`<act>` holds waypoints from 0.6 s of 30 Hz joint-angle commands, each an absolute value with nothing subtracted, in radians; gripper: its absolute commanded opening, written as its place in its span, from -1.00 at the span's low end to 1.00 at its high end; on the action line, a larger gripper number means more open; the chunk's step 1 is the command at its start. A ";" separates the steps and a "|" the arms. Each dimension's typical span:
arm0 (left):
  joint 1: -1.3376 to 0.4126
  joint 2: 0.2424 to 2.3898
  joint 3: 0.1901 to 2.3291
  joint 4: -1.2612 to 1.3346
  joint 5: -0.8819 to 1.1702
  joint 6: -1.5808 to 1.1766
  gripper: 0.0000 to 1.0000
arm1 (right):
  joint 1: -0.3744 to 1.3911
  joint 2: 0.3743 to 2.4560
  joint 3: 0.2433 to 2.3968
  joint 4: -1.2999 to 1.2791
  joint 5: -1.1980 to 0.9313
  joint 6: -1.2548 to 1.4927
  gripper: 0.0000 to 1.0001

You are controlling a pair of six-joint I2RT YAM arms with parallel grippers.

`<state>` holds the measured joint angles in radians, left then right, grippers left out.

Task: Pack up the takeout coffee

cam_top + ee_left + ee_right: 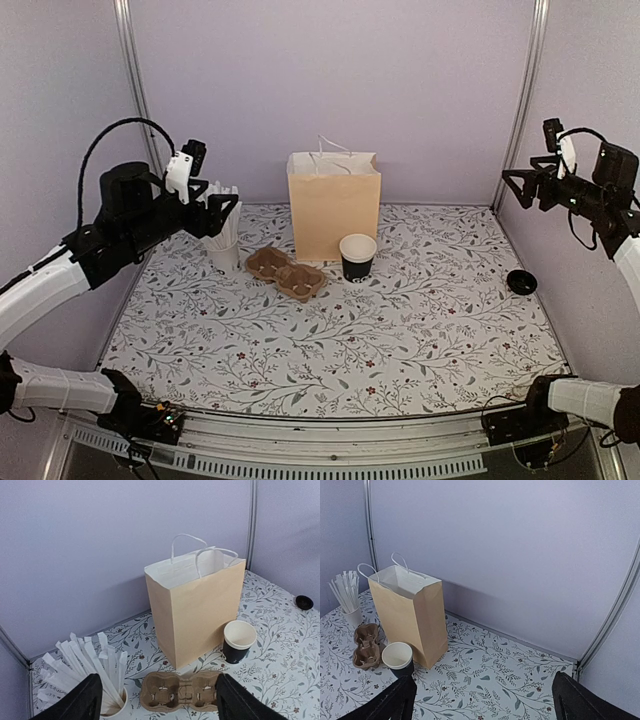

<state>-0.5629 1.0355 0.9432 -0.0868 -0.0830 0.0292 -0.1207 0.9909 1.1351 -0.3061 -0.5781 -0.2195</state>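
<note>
Your left hand [222, 208] is released, jaws wide and holding nothing, and it hangs above the counter [400, 350] at about 10 o'clock in the top view, right over the stick cup [224, 248]. Your right hand [522, 186] is released too, jaws spread and empty, raised high at about 2 o'clock near the right wall. The cup [357, 257] stands upright and uncovered just past the counter's middle toward 12 o'clock, its white inside showing. It sits just beside the bag [334, 205], at the bag's 5 o'clock. The bag stands upright with its mouth open and its handles up. The lid [520, 282] lies alone at 3 o'clock by the counter's right edge, well apart from the cup and roughly below your right hand. The carrier [286, 273] lies flat at the cup's 9 o'clock, between the cup and the stick cup, with both wells bare. Neither hand touches anything.
</note>
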 commanded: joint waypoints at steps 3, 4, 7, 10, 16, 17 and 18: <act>-0.689 1.121 1.088 -0.171 -0.023 0.069 0.57 | -0.130 0.945 1.015 -0.317 -0.657 -0.211 0.97; -0.708 1.145 1.119 -0.192 -0.020 0.069 0.51 | -0.130 0.939 0.982 -0.326 -0.698 -0.237 0.98; -0.762 1.239 1.242 -0.270 -0.007 0.051 0.38 | -0.132 0.934 0.881 -0.330 -0.834 -0.336 0.98; -0.802 1.359 1.378 -0.347 0.033 0.007 0.33 | -0.133 0.917 0.800 -0.318 -0.881 -0.369 0.98; -0.874 1.650 1.667 -0.490 0.064 -0.085 0.15 | -0.134 0.887 0.688 -0.282 -0.867 -0.413 0.98; -0.880 1.693 1.701 -0.506 0.060 -0.096 0.11 | -0.134 0.882 0.680 -0.276 -0.870 -0.414 0.98; -0.883 1.736 1.737 -0.525 0.062 -0.105 0.03 | -0.134 0.878 0.676 -0.273 -0.871 -0.416 0.98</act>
<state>-0.8513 1.6066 1.6409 -0.3901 0.0444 -0.0410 -0.1276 0.9096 0.6987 -0.3199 -0.8333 -0.3782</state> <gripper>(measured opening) 0.560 0.989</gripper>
